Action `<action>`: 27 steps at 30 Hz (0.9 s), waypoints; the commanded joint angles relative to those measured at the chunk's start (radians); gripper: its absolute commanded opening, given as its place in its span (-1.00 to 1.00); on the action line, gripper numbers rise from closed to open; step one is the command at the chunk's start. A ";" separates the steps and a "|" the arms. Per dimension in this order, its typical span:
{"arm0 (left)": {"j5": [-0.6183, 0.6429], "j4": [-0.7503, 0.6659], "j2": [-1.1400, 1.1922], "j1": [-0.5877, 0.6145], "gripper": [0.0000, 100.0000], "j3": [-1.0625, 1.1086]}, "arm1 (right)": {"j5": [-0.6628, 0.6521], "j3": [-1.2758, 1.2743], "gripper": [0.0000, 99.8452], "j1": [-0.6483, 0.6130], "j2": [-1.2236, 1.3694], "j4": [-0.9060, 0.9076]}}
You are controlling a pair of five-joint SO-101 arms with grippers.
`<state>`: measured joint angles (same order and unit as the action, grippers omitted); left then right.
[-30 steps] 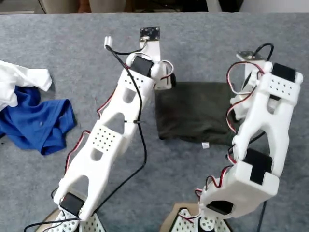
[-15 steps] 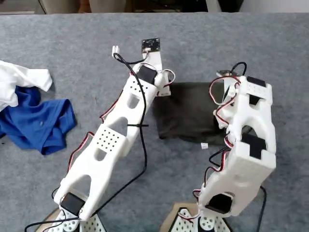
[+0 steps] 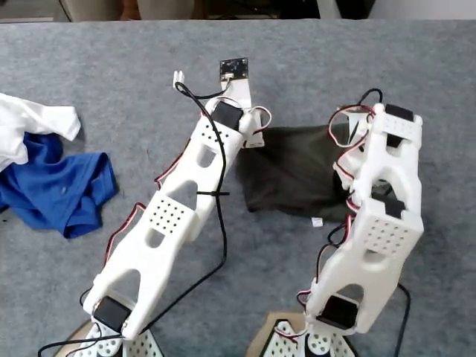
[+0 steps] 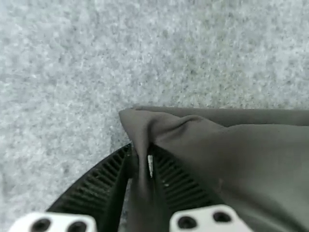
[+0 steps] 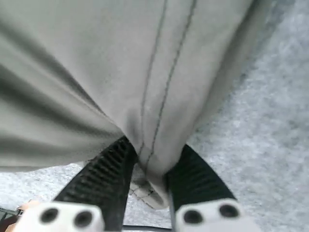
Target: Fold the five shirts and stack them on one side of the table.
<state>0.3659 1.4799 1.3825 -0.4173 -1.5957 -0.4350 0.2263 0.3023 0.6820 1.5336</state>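
White shirt [image 3: 30,123] cut off at the edge, dark shirt [image 3: 294,171] partly hidden under right arm [image 3: 383,201]

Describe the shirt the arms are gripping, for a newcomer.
On the grey table, look just right of centre. The dark olive shirt lies there, pinched by left gripper and right gripper; the blue shirt and white shirt lie crumpled far left.
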 commanded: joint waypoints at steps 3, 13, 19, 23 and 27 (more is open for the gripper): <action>0.005 -0.002 -0.005 -0.002 -0.96 -0.009 | 0.012 0.019 -0.99 -0.005 0.019 0.008; 0.009 0.133 -0.174 -0.130 -0.96 -0.078 | -0.041 -0.004 -0.99 0.151 -0.243 0.118; 0.011 0.126 -0.282 -0.269 -0.96 -0.078 | -0.135 -0.114 -0.99 0.372 -0.414 0.133; 0.011 0.057 -0.298 -0.373 -0.96 -0.078 | -0.227 -0.186 -0.99 0.552 -0.515 0.129; 0.011 -0.049 -0.291 -0.480 -0.96 -0.071 | -0.322 -0.206 -0.99 0.751 -0.573 0.127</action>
<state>0.3721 1.5029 1.1615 -0.8301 -1.6356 -0.6974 0.0238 0.9053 0.2002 1.6579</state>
